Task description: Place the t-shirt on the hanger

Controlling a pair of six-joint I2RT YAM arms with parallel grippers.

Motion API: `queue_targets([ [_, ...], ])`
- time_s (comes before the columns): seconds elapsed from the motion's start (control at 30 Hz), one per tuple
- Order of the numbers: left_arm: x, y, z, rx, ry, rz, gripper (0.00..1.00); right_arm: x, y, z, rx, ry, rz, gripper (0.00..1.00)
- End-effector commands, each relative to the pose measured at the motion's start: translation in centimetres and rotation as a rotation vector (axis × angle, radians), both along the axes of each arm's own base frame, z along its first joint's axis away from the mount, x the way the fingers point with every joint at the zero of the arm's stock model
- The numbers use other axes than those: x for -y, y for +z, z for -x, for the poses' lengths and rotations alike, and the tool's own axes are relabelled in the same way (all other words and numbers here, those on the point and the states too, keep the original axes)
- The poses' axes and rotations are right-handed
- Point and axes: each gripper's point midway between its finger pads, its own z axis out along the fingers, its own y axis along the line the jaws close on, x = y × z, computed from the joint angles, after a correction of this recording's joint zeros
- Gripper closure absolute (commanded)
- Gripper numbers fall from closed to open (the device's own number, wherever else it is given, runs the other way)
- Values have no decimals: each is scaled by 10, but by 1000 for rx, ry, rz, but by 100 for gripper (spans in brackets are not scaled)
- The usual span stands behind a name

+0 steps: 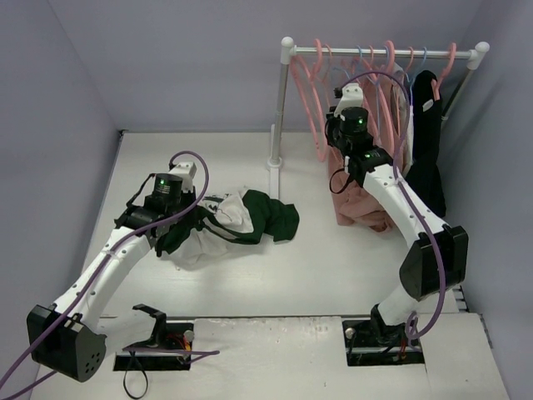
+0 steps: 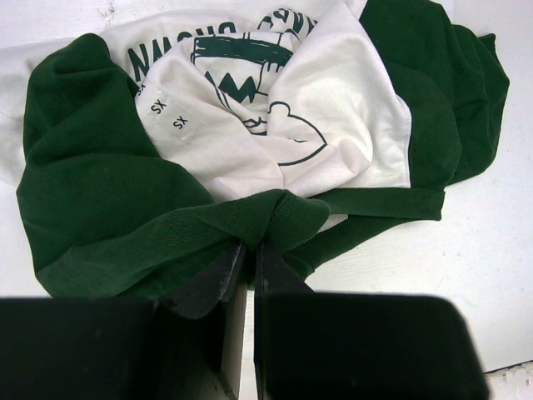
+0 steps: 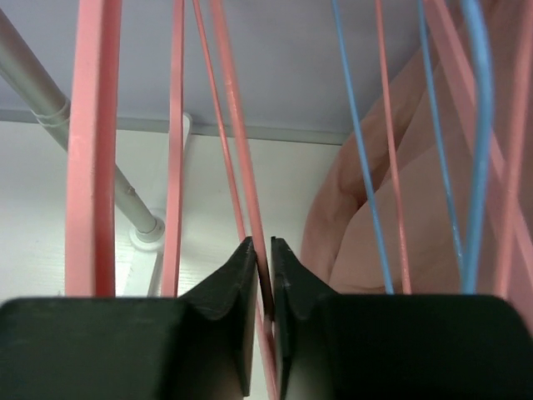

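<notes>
Right wrist view: the right claw (image 3: 262, 250) pinches a pink hanger (image 3: 240, 133) hanging on the rail (image 1: 375, 52); it should lift straight up (neighbours (image 3: 92, 150) crowd close). The left claw (image 2: 250, 250) grips the t-shirt (image 2: 333, 108), crumpled on the table (image 2: 491, 275).

The t-shirt (image 1: 241, 218) lies bunched on the table (image 1: 333, 267) left of centre, in front and to the left of the rack (image 1: 286, 100), with the left gripper (image 2: 250, 250) at the heap's near-left edge and a fold of the cloth between its fingers. The rack's rail runs rightward along the back, with a hanging garment (image 1: 358, 208) below its middle and another garment (image 1: 426, 150) at its right end. The right gripper (image 3: 261, 250) is up under the rail, left of the hanging garment, a thin bar of the hanger (image 3: 240, 125) passing between its fingers and other hangers (image 3: 366, 167) on both sides
</notes>
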Motion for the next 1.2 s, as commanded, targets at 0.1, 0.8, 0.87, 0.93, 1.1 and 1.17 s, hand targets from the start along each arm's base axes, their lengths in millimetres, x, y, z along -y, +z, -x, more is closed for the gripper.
queue_targets([
  [0.1,1,14,-10,56,10,18,100,-4,43,-9,127,14,-11,100],
  [0.8,1,15,-9,57,10,22,100,27,107,55,270,-41,26,100],
  [0.87,2,14,-9,51,6,22,100,30,108,65,274,-47,13,100],
  [0.93,3,14,-9,50,4,25,100,32,96,72,252,-48,14,100],
  [1.1,2,16,-9,59,2,24,100,37,63,108,198,-39,-35,100],
  [1.17,2,18,-10,66,2,23,100,35,31,121,134,-28,-58,100],
])
